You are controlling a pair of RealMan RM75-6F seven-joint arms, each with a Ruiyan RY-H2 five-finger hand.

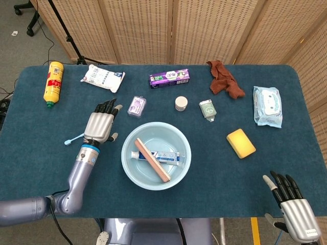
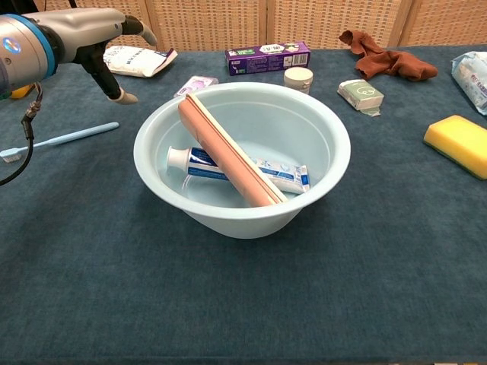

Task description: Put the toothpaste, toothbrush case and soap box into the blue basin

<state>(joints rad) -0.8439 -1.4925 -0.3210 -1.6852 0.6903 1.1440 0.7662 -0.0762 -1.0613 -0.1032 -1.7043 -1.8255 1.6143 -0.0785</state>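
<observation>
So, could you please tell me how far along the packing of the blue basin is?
Done: the toothpaste and the pink toothbrush case already lie in the blue basin. In hand: nothing; the left robot hand hovers empty beside the basin, and the right robot hand is idle at the table's near edge. Left: the soap box, which I cannot confidently pick out among the items on the table.

Table (image 1: 30, 168): covered in dark blue cloth. Behind it stood folding screens (image 1: 204, 30) of pale perforated panels. Grey floor (image 1: 20, 51); black stand leg (image 1: 64, 30); chair base (image 1: 28, 13).
</observation>
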